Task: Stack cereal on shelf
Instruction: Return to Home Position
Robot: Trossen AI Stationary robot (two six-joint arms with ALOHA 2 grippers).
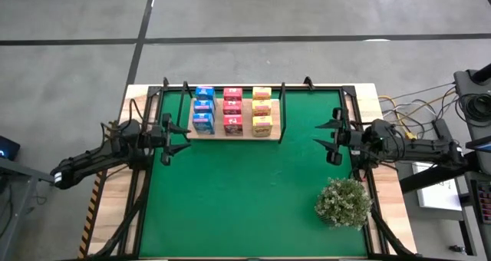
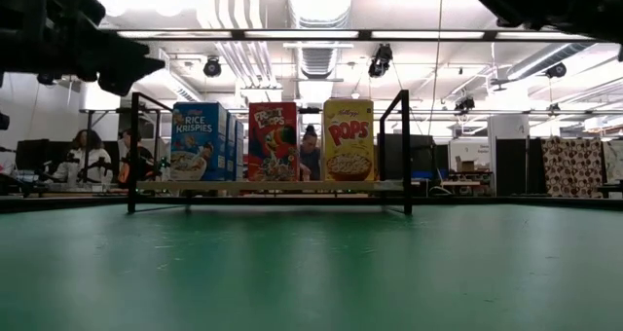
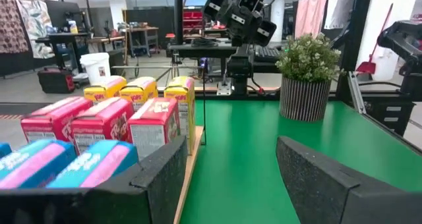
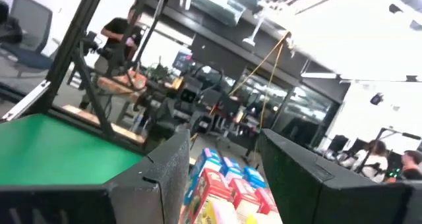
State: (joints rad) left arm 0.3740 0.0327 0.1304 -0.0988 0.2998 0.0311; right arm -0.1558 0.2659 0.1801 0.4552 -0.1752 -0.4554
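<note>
Nine cereal cartons stand on the light-wood shelf (image 1: 234, 133) at the far side of the green mat. They form three rows: blue (image 1: 203, 110), pink-red (image 1: 232, 111) and yellow (image 1: 261, 111). In the low view the front blue (image 2: 200, 141), red (image 2: 273, 141) and yellow (image 2: 348, 139) cartons rest upright on the board (image 2: 268, 186) between black posts. My left gripper (image 1: 178, 139) hovers open just left of the shelf, level with the blue row. My right gripper (image 1: 326, 134) hangs open to the right of the shelf, clear of it. Both hold nothing.
A bushy green plant (image 1: 343, 202) in a ribbed pot (image 3: 304, 99) stands at the mat's right near corner. A black frame (image 1: 230, 90) rims the table. Bare green mat (image 1: 238, 192) lies between the arms. People sit in the room beyond (image 2: 86, 154).
</note>
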